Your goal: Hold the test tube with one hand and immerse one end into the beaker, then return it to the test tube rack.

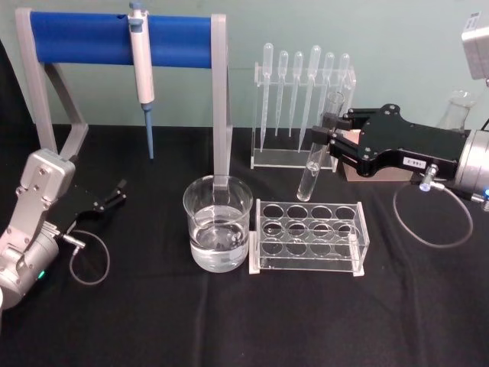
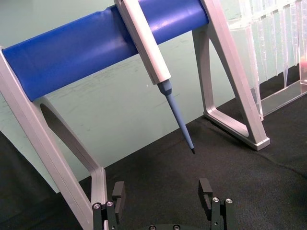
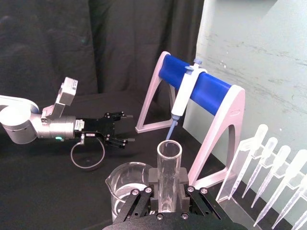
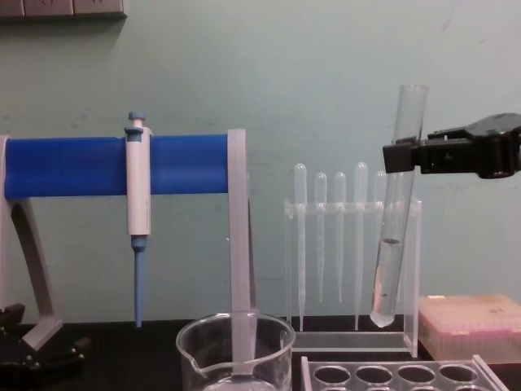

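My right gripper (image 1: 330, 138) is shut on the test tube (image 1: 315, 164), a long clear glass tube held near its mouth and tilted slightly. The tube (image 4: 389, 269) hangs in the air above the table, its round bottom behind and above the clear rack, to the right of the beaker. The beaker (image 1: 218, 222) stands at the table's middle, about half full of clear liquid. From the right wrist, the tube (image 3: 168, 163) rises between my fingers with the beaker (image 3: 125, 184) to its left. My left gripper (image 1: 114, 195) rests open, low at the left.
A clear rack with round holes (image 1: 309, 237) stands right of the beaker. Behind are a pipette stand (image 1: 302, 115), a blue-barred frame (image 1: 122, 38) with a white-and-blue pipettor (image 1: 142, 69), a pink box (image 4: 472, 326) and a flask (image 1: 456, 111).
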`<action>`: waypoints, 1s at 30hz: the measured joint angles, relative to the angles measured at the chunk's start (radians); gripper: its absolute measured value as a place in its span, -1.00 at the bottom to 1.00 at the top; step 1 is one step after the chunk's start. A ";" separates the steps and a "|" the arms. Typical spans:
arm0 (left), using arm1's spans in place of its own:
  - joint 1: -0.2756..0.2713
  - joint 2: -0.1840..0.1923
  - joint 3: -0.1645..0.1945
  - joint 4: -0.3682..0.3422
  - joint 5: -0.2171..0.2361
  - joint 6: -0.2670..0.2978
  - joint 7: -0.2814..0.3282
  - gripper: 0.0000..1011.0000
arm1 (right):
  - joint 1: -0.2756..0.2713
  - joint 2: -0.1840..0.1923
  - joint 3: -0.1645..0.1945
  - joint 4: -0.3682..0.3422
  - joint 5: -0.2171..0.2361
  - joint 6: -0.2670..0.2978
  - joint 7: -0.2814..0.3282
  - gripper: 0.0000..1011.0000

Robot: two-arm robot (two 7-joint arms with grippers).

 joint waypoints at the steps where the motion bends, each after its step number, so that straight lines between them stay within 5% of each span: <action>1: 0.000 0.000 0.000 0.000 0.000 0.000 0.000 0.98 | 0.002 0.001 -0.001 -0.001 0.000 0.001 0.000 -0.54; 30: 0.000 0.000 0.000 0.000 0.000 0.000 0.000 0.98 | 0.018 0.014 -0.019 -0.004 0.000 0.007 -0.006 -0.54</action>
